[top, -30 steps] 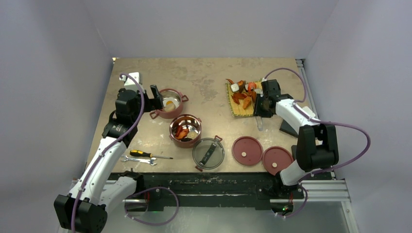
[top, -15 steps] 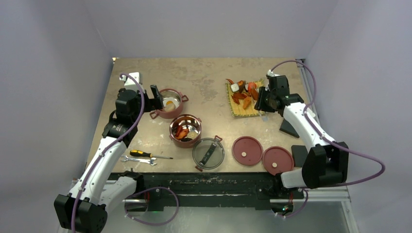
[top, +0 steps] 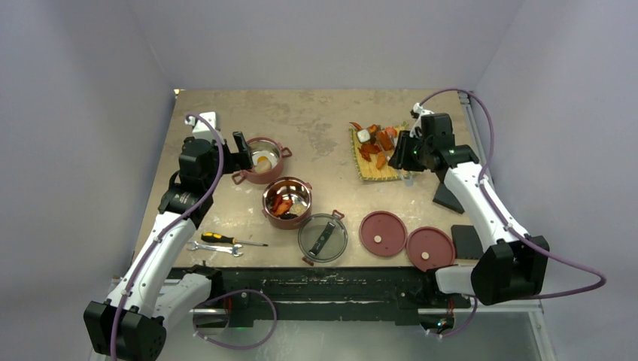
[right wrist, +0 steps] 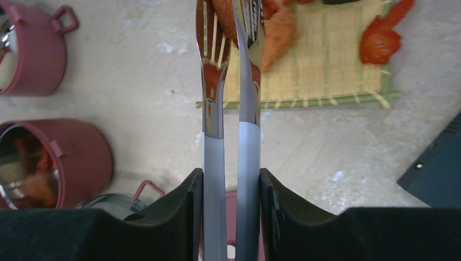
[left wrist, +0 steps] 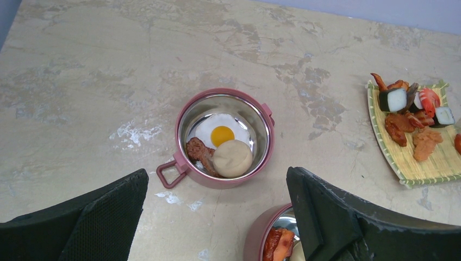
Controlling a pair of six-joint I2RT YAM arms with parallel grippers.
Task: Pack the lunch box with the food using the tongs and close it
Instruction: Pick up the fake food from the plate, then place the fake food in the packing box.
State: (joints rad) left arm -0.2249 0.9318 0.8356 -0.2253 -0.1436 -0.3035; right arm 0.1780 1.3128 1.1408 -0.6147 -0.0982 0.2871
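Right gripper [right wrist: 231, 182] farther up-table — snug around tongs [right wrist: 213, 147], tips over food [right wrist: 280, 32]; left gripper [left wrist: 217, 179] wide, empty.

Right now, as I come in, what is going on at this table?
The right gripper holds the tongs, whose tips hold a piece of orange food above the yellow mat. The left gripper hangs open above the far bowl, which holds an egg, a bun and a brown piece. The near bowl also has food in it. Both bowls are uncovered; the two red lids and the dark top lid lie on the table.
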